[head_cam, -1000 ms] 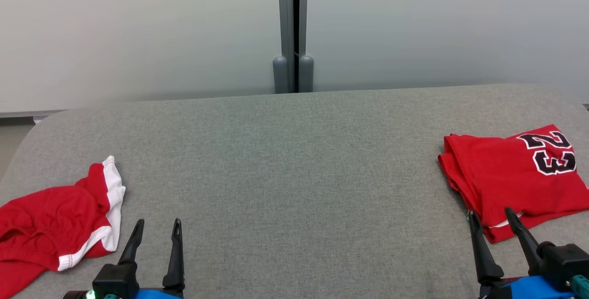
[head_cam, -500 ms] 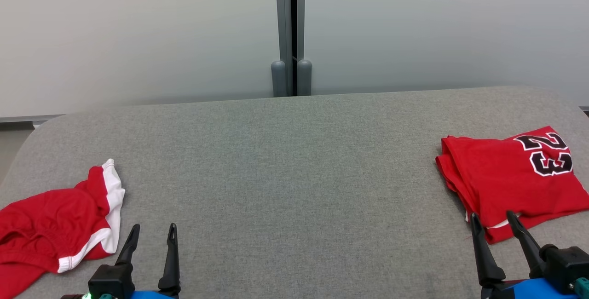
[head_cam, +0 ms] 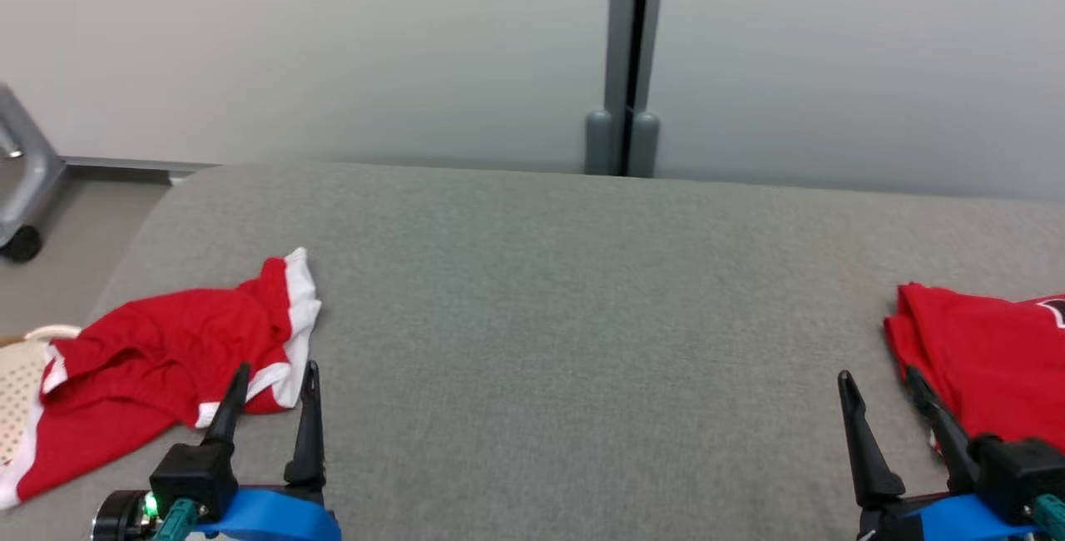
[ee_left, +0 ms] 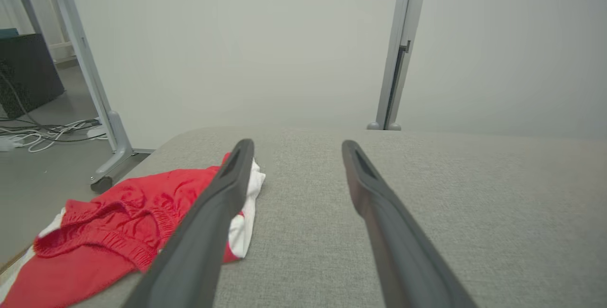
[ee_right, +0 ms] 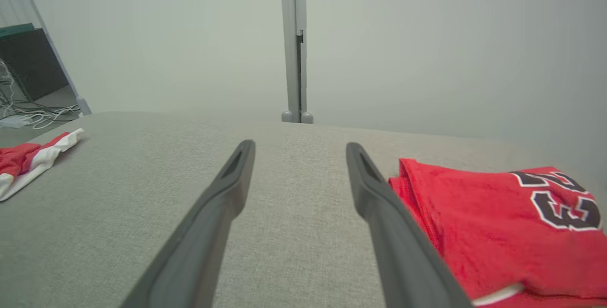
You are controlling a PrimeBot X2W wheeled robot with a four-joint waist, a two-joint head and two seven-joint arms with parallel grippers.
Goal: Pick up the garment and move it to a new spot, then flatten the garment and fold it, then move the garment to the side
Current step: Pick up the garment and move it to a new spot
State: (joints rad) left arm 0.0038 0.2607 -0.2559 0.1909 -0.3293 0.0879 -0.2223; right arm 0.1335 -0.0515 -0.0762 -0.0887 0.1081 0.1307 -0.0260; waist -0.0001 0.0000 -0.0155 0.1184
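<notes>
The left gripper and right gripper are hanging low over the grey table, jaws spread wide and empty, seemingly readied for a pickup. The crumpled red shorts are lying at the frame's lower left beside the left gripper. Their long axis is running lower-left to upper-right, with the white-trimmed hem pointing upper-right, and a folded red jersey is sitting far right.

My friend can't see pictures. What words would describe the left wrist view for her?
Crumpled red shorts with white trim lie at the left of a grey padded table. The left tool reaches forward, its two dark fingers open and holding nothing.
</notes>
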